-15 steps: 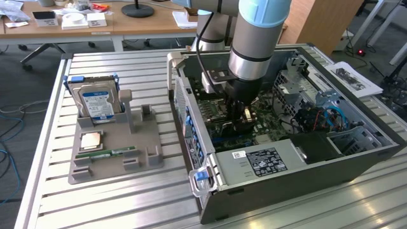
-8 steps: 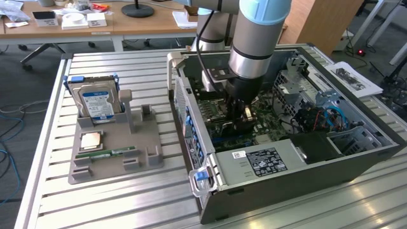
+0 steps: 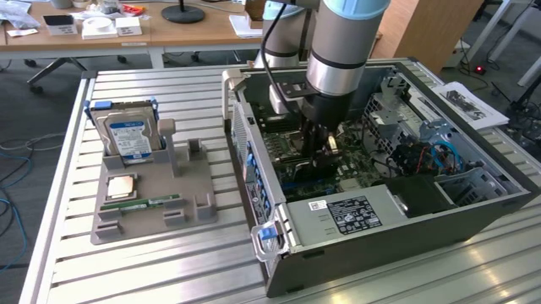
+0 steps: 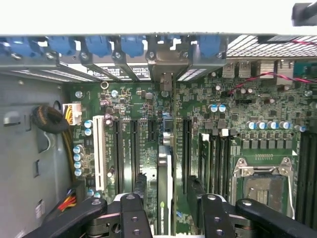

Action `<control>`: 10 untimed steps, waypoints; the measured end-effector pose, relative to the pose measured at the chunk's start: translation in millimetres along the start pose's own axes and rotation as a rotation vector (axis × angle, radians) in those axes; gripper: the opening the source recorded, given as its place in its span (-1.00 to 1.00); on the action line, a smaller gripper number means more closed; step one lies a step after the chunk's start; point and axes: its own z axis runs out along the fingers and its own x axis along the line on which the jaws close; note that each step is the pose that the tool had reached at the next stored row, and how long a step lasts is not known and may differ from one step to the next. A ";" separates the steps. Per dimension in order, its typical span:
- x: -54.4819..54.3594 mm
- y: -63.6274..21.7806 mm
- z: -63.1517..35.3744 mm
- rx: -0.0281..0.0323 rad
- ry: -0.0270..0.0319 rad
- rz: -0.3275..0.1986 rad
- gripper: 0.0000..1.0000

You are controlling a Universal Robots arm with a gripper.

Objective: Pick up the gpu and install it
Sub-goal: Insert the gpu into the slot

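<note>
Grey metal walls of the open computer case (image 3: 473,218) hold a green motherboard (image 4: 247,134) with long dark slots. The gripper (image 4: 166,210) is down inside the case, part open around the gpu (image 4: 165,183), which stands on its thin edge over the board between two slots. At the exterior view's left, well apart from the case, a grey holder tray (image 3: 127,221) carries a hard drive (image 3: 129,136), a processor chip (image 3: 118,185) and a memory stick (image 3: 139,204).

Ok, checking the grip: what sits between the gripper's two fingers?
In the wrist view, the gpu stands edge-on between the fingers of the gripper, above the green motherboard.
</note>
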 end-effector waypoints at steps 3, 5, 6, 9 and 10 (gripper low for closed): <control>-0.1 -0.3 -9.0 0.0000 0.0000 0.000 -0.08; -0.1 -0.6 -15.9 0.0000 0.0000 0.000 -0.08; -0.1 -0.7 -19.4 0.0000 -0.0001 0.000 -0.08; -0.2 -1.1 -30.1 0.0000 0.0000 0.000 -0.08; -0.2 -1.2 -32.9 0.0001 -0.0002 0.000 -0.08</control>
